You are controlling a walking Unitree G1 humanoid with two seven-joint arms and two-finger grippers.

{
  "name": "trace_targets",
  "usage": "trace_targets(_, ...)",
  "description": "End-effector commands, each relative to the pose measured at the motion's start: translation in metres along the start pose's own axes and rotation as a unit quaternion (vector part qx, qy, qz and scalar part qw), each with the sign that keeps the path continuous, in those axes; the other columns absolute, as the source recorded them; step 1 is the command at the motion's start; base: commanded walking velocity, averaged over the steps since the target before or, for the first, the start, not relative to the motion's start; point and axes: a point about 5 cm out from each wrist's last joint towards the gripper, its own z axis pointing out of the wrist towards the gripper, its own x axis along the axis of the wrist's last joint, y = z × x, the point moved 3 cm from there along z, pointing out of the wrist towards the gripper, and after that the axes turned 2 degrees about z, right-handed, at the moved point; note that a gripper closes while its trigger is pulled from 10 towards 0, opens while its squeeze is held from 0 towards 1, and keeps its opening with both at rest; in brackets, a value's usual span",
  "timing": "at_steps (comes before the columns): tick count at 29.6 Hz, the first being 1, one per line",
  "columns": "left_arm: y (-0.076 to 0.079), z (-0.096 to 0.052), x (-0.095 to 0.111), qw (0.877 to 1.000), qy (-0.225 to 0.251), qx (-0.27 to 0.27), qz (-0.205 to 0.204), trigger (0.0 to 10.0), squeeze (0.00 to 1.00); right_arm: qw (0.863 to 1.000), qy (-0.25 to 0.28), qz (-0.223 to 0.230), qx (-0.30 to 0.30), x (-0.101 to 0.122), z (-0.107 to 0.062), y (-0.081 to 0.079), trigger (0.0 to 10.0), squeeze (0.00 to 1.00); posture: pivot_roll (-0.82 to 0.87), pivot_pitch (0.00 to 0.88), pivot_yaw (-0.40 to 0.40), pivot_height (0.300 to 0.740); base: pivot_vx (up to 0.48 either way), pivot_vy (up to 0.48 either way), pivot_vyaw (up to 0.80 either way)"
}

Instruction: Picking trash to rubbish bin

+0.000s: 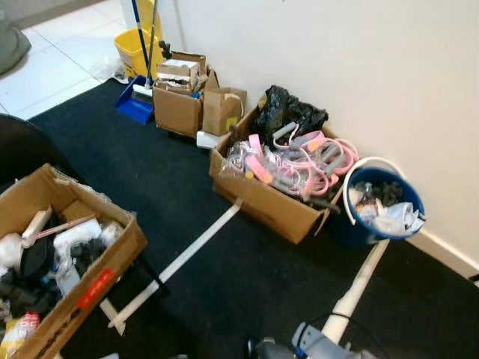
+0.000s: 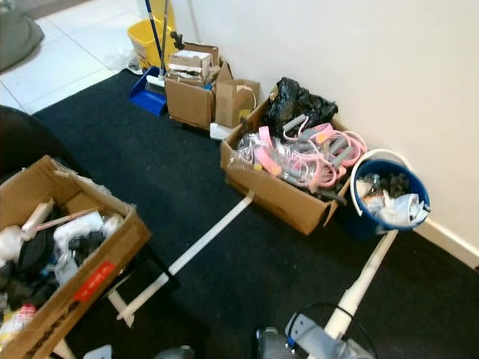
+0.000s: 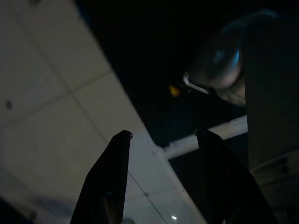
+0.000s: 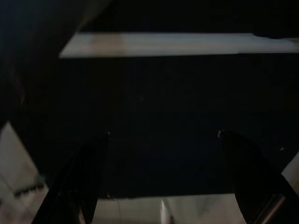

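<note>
Both grippers hang with their jaws spread and empty over the dark carpet: the left gripper (image 3: 161, 140) above a pale strip and tiled floor, the right gripper (image 4: 163, 140) in deep shade. Well ahead of them against the wall stands the blue bucket (image 1: 358, 232), already holding trash, beside a cardboard box (image 1: 262, 198) of pink clutter. To do this step well, the robot should probably walk closer and fix on one loose piece before lowering an arm.

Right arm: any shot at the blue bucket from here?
Probably not yet. The blue bucket sits by the wall beyond open black carpet; nothing blocks it, but the right tool hangs open, high over the floor.
</note>
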Motion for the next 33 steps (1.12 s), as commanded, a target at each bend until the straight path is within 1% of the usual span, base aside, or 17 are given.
trace_targets(1,0.032,-0.001,-0.015,0.999,-0.024,-0.043,0.008,10.0,0.0,1.0,-0.011,-0.007,0.02,-0.007,0.004,-0.018,10.0,0.0,0.07,0.142,-0.05,0.74,0.0,0.0,-0.8)
trace_targets(3,0.031,-0.001,-0.015,0.999,-0.025,-0.043,0.01,10.0,0.0,1.0,-0.01,-0.011,0.023,-0.005,0.004,-0.021,10.0,0.0,0.07,0.142,-0.05,0.74,0.0,0.0,-0.8)
trace_targets(4,0.031,-0.001,-0.016,0.999,-0.025,-0.043,0.013,10.0,0.0,0.999,-0.008,-0.016,0.027,-0.002,0.005,-0.027,10.0,0.0,0.07,0.146,-0.046,0.74,0.0,0.0,-0.8)
trace_targets(5,0.031,-0.001,-0.016,0.999,-0.025,-0.043,0.013,10.0,0.0,0.999,-0.008,-0.016,0.027,-0.002,0.005,-0.027,10.0,0.0,0.07,0.146,-0.046,0.74,0.0,0.0,-0.8)
trace_targets(7,0.03,-0.001,-0.016,0.999,-0.025,-0.043,0.016,10.0,0.0,0.999,-0.007,-0.02,0.034,0.001,0.006,-0.036,10.0,0.0,0.07,0.151,-0.046,0.74,0.0,0.0,-0.8)
trace_targets(11,0.03,-0.001,-0.016,0.999,-0.025,-0.043,0.016,10.0,0.0,0.999,-0.007,-0.021,0.037,0.002,0.007,-0.038,10.0,0.0,0.07,0.152,-0.046,0.74,0.0,0.0,-0.8)
trace_targets(12,0.03,-0.001,-0.016,0.999,-0.025,-0.043,0.016,10.0,0.0,0.999,-0.009,-0.022,0.048,0.003,0.007,-0.044,10.0,0.0,0.07,0.152,-0.046,0.74,0.0,0.0,-0.8)
trace_targets(14,0.03,-0.001,-0.016,0.999,-0.025,-0.043,0.016,10.0,0.0,0.998,-0.009,-0.023,0.051,0.003,0.007,-0.046,10.0,0.0,0.07,0.152,-0.046,0.74,0.0,0.0,-0.8)
trace_targets(17,0.03,-0.001,-0.016,0.999,-0.025,-0.044,0.017,10.0,0.0,0.998,-0.013,-0.024,0.05,0.0,0.007,-0.041,10.0,0.0,0.07,0.152,-0.046,0.74,0.0,0.0,-0.8)
trace_targets(20,0.03,-0.001,-0.015,0.999,-0.024,-0.044,0.02,10.0,0.0,0.998,-0.013,-0.024,0.05,0.0,0.006,-0.04,10.0,0.0,0.07,0.154,-0.04,0.74,0.0,0.0,-0.8)
trace_targets(25,0.029,-0.001,-0.014,0.998,-0.023,-0.044,0.026,10.0,0.0,0.998,-0.012,-0.021,0.049,0.0,0.006,-0.04,10.0,0.0,0.07,0.154,-0.04,0.74,0.0,0.0,-0.8)
trace_targets(33,0.029,-0.001,-0.014,0.999,-0.021,-0.041,0.026,10.0,0.0,0.998,-0.015,-0.029,0.055,-0.001,0.006,-0.04,10.0,0.0,0.08,0.157,-0.045,0.74,0.0,0.0,-0.8)
